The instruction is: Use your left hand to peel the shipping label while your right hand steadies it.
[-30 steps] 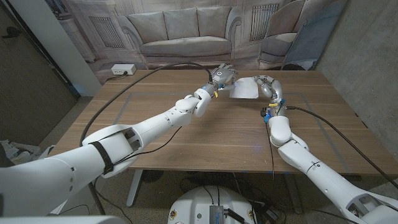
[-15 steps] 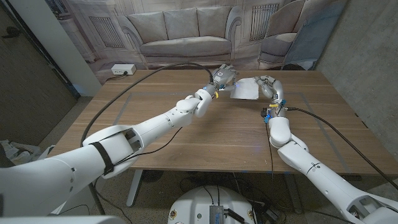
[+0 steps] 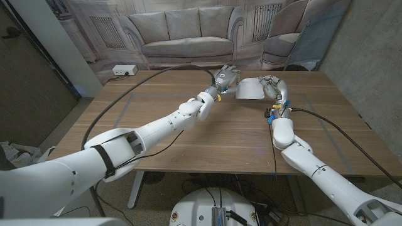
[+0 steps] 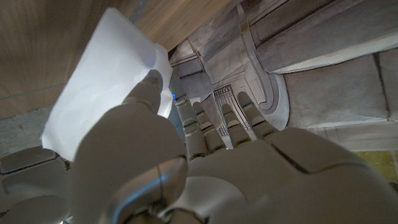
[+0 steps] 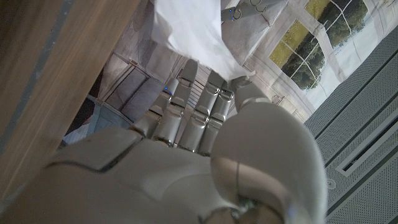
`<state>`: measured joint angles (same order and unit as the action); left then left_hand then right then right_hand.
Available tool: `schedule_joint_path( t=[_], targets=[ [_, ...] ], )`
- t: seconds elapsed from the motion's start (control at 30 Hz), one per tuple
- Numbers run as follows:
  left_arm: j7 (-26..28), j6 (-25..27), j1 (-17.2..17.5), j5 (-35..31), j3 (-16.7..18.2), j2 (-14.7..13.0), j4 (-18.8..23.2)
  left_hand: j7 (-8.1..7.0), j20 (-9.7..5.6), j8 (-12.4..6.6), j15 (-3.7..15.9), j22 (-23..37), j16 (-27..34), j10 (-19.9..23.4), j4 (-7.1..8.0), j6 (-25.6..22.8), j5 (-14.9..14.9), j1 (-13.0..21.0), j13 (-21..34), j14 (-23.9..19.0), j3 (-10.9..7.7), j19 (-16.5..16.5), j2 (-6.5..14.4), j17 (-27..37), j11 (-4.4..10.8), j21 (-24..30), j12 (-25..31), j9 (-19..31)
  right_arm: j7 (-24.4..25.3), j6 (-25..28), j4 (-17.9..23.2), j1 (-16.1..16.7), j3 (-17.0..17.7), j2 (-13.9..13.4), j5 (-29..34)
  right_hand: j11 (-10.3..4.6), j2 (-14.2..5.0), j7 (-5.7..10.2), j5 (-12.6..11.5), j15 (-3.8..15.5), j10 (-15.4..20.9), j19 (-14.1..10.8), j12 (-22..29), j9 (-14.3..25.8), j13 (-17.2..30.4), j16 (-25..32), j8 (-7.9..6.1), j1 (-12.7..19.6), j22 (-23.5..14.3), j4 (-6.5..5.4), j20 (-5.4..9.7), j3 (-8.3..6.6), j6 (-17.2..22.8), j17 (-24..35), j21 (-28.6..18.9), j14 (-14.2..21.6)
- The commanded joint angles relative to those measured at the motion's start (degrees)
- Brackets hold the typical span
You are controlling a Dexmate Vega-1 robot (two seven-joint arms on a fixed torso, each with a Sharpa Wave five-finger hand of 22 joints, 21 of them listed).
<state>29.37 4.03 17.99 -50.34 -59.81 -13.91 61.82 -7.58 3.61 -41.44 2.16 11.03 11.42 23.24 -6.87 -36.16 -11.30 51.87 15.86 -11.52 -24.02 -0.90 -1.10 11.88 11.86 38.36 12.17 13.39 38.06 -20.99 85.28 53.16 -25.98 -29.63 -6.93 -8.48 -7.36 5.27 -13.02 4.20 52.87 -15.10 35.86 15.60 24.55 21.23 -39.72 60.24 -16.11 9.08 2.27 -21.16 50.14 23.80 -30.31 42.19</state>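
label held up over the far tabletop, between both hands. left hand is open at its left edge, right hand grips the right edge, fingers closed on it.

wooden table | sofa-print backdrop | white power strip on table's far-left corner

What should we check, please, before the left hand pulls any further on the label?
1. Right hand holds the label: ok, fingers at its edge.
2. Left hand touches the label: ok, a finger lies on the sheet.
3. Label lifted off the table: ok, held between both hands.
4. Sticker separating from its backing: cannot tell.
5. Cables clear of the label: ok.
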Motion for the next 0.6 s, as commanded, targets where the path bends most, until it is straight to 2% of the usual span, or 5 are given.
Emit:
schedule_joint_path(
  t=[0.03,0.07,0.2,0.33,0.6],
  targets=[
    [30.7,-12.2,-0.6,1.6,0.8,5.1,-16.8,-4.6,0.3,2.45,5.75,0.1,-0.1,-1.6,0.05,3.7,-0.8,0.1,0.4,0.6,0.49,-0.3,-0.7,0.3,-0.02,0.2,0.1,-1.3,0.8,2.6,1.7,0.2,-0.5,-0.7,1.2,0.32,-0.23,-0.68,-0.6,9.38,0.8,0.2,0.5,4.0,0.5,0.5,-2.58,0.7,-0.3,-0.3,0.51,0.27,0.2,0.5,-0.5,0.8],
    [34.6,-13.5,-0.1,-0.7,3.1,7.1,-19.9,-4.79,0.22,2.55,5.73,0.1,-0.1,-1.6,0.07,3.7,-0.9,0.1,0.4,0.6,0.52,-0.5,-0.7,0.3,-0.1,0.2,0.1,-1.3,0.5,2.6,1.6,0.1,-0.6,-0.8,1.1,0.3,-0.26,-0.69,-0.7,9.4,0.6,0.2,0.5,4.1,0.6,0.5,-2.66,0.7,-0.3,-0.38,0.57,0.34,0.2,0.5,-0.5,0.9],
    [34.6,-18.3,4.5,-16.9,18.6,11.5,-21.2,-5.02,-0.16,2.65,6.01,0.0,0.0,-1.6,0.32,2.3,-0.9,0.0,0.4,0.5,0.5,-1.1,-0.1,0.3,-0.26,0.5,0.5,-1.8,0.5,3.2,2.0,0.0,-0.8,-0.7,1.1,0.55,-0.32,-0.86,-0.8,9.33,0.9,0.4,0.7,4.4,0.9,0.4,-2.98,0.7,-0.3,-0.54,0.43,0.5,0.3,0.6,-0.7,1.0],
    [34.6,-20.6,4.8,-22.0,21.8,12.5,-21.8,-5.18,0.32,3.26,5.51,0.0,-0.4,-4.1,0.14,-1.2,-0.7,0.8,0.3,2.0,0.27,-0.5,0.9,0.5,-0.55,0.1,0.3,-2.7,-0.1,3.3,2.1,-0.2,-1.2,-1.1,1.4,0.74,-0.29,-1.18,-1.0,9.3,1.1,0.9,1.0,4.8,1.2,0.3,-3.23,0.7,-0.3,-0.66,0.51,0.72,0.3,0.8,-0.8,1.2],
    [34.6,-22.0,5.4,-26.2,24.3,12.8,-21.0,-5.14,1.53,8.49,3.29,0.1,-0.4,-10.9,-0.78,2.4,0.2,3.4,0.3,6.2,-0.29,2.4,2.3,2.0,-2.06,-0.8,-0.3,-3.2,-0.4,3.8,2.1,-0.3,-1.3,-0.8,1.0,1.16,-0.15,-1.33,-1.2,9.27,1.4,1.0,1.3,5.4,1.7,0.5,-3.6,1.0,-0.3,-0.65,0.6,1.15,0.2,1.3,-1.2,1.6]
  ],
)
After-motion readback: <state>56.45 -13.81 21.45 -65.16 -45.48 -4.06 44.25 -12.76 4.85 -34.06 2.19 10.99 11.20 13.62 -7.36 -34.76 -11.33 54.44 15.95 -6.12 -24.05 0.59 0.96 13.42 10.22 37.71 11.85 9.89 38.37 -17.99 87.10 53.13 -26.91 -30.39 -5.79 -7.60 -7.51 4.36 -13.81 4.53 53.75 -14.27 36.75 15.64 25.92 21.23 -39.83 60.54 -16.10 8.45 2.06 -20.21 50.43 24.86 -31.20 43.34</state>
